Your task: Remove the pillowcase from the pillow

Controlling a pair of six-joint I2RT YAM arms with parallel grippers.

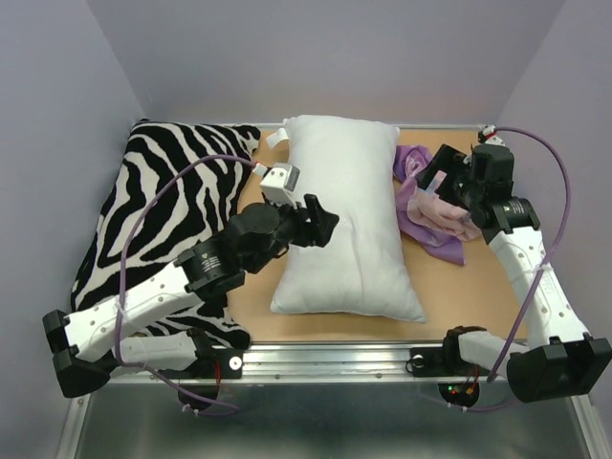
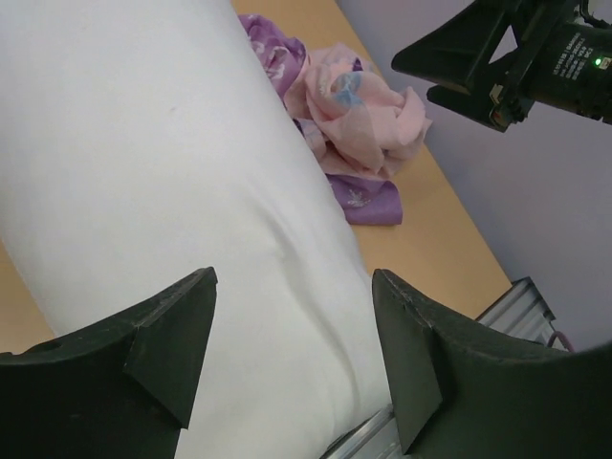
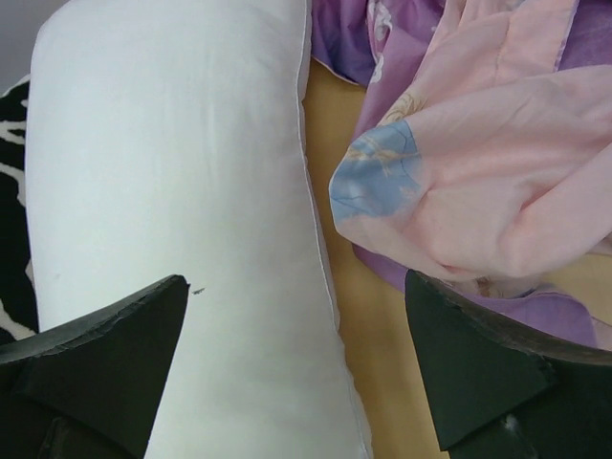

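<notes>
As pillow [image 1: 344,220] lies bare, pillowcase [image 1: 432,208] crumpled — alongside

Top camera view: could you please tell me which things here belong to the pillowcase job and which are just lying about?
Belongs to the job:
- the pillowcase, crumpled, already off
- the white pillow, bare, mid-table

Just lying about:
- the zebra-striped pillow, at the left

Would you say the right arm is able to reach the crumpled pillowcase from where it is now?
Probably yes: the right pincer hangs open close above the pillowcase, which lies uncovered beside the pillow.
</notes>
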